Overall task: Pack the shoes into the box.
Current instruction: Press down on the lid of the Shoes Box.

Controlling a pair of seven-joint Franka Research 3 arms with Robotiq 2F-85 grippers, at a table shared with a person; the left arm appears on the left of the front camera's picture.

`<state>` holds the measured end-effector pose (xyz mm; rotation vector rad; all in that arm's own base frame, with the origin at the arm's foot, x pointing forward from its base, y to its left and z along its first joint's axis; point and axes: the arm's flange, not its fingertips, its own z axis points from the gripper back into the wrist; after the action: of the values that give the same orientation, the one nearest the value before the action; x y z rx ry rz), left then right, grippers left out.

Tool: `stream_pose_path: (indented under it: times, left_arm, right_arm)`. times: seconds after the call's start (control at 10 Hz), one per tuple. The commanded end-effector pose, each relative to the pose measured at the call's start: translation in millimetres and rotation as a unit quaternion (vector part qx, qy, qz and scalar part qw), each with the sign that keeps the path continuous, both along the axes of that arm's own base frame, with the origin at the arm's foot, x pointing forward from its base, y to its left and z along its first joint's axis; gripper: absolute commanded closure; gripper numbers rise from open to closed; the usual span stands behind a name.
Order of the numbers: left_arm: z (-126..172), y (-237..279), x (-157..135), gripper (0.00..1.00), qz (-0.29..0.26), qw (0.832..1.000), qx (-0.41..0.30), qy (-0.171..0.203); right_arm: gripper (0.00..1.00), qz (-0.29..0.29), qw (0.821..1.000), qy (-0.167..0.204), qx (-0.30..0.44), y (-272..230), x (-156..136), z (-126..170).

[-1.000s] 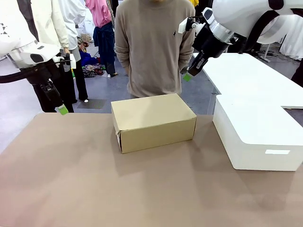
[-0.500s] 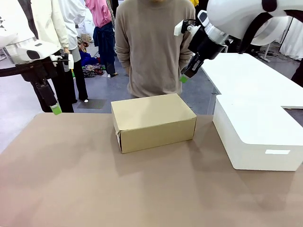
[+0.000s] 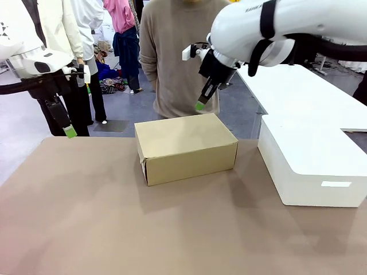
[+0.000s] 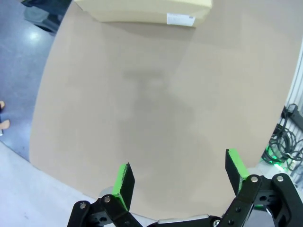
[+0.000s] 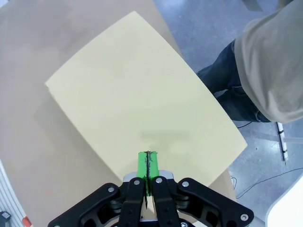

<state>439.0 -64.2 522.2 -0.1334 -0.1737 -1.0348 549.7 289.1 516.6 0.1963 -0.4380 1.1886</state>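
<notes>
The brown cardboard box (image 3: 186, 148) sits shut in the middle of the table, lid flap down. No shoes are in view on the table. My right gripper (image 3: 199, 105) hangs shut and empty in the air just above the box's far edge; in the right wrist view its pressed-together green pads (image 5: 147, 163) point down at the box lid (image 5: 142, 109). Above the table's far left corner my left gripper (image 3: 78, 110) is held open with nothing in it. The left wrist view has its spread fingers (image 4: 180, 174) over bare tabletop, the box (image 4: 142, 9) at the top edge.
A large white rounded box (image 3: 309, 160) stands on the table's right side. A person (image 3: 183, 57) in a beige sweater stands at the far edge behind the cardboard box, hands behind the back. Brown tabletop (image 3: 143, 229) spreads in front.
My right arm has swung left from beside the person to above the box's far edge, still shut. My left gripper has opened wider and drawn slightly back to the left.
</notes>
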Motion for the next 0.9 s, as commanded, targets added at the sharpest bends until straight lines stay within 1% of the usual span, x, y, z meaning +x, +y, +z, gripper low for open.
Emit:
stream_pose_path:
  times: [0.0, 0.1, 0.2, 0.5, 0.8]
  left_arm:
    - [-1, 0, -1, 0.00, 0.004, 1.000, -0.007, -0.003]
    - [-1, 0, -1, 0.00, 0.004, 1.000, -0.007, -0.003]
    - [-1, 0, -1, 0.00, 0.004, 1.000, -0.007, -0.003]
    - [-1, 0, -1, 0.00, 0.004, 1.000, -0.007, -0.003]
    - [-1, 0, -1, 0.00, 0.004, 1.000, -0.007, -0.003]
  right_arm:
    - [1.00, -0.022, 1.000, -0.015, -0.011, 15, 22, -12]
    - [1.00, -0.030, 0.999, -0.027, -0.023, 21, 29, -22]
    - [1.00, -0.035, 0.999, -0.030, -0.026, 28, 35, -32]
    - [1.00, -0.042, 0.999, -0.016, -0.029, 38, 44, -53]
    - [1.00, -0.043, 0.999, -0.002, -0.031, 45, 47, -74]
